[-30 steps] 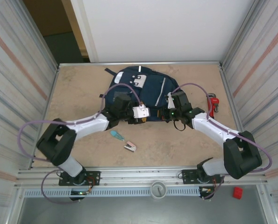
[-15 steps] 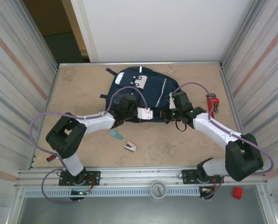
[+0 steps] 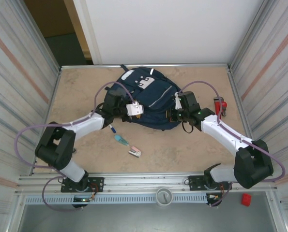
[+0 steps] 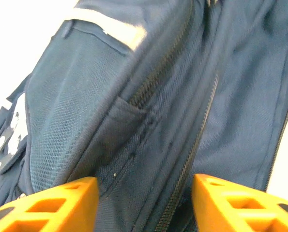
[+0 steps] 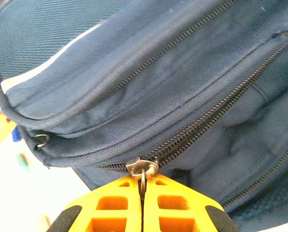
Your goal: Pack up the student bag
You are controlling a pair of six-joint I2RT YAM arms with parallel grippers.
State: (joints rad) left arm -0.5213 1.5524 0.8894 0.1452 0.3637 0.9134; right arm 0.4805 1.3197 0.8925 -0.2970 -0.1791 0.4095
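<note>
The backpack [image 3: 151, 94] lies on the table [image 3: 81, 96], from the centre out toward 12 o'clock. The left gripper [image 3: 135, 111] sits at the bag's 9 o'clock side. In its wrist view its orange jaws stand spread, with navy fabric and a zipper line between them. The right gripper [image 3: 175, 116] is at the bag's 4 o'clock edge, jaws pressed together, pinching the metal zipper pull [image 5: 142, 168]. A red wrench [image 3: 220, 107] lies at the table's 3 o'clock.
</note>
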